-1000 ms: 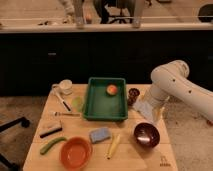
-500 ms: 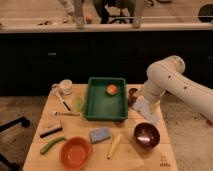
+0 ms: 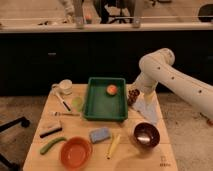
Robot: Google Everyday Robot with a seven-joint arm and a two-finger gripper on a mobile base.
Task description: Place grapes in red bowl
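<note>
The grapes point(image 3: 133, 95), a small dark reddish bunch, lie on the wooden table just right of the green tray point(image 3: 95, 111). My gripper point(image 3: 145, 108) hangs from the white arm point(image 3: 156, 65), pointing down at the table immediately right of the grapes. It stands open with nothing in it. The red bowl point(image 3: 76, 152), bright orange-red and with nothing in it, sits at the front left of the table, far from the gripper.
An orange point(image 3: 112, 89) lies in the green tray. A dark maroon bowl point(image 3: 146, 134) stands front right, just below the gripper. A blue sponge point(image 3: 99, 135), a banana point(image 3: 113, 146), a green vegetable point(image 3: 51, 145), a white cup point(image 3: 65, 86) and utensils fill the left and front.
The arm's upper part has swung left, toward the tray. The gripper has stayed well above the table beside the grapes. Nothing on the table has moved.
</note>
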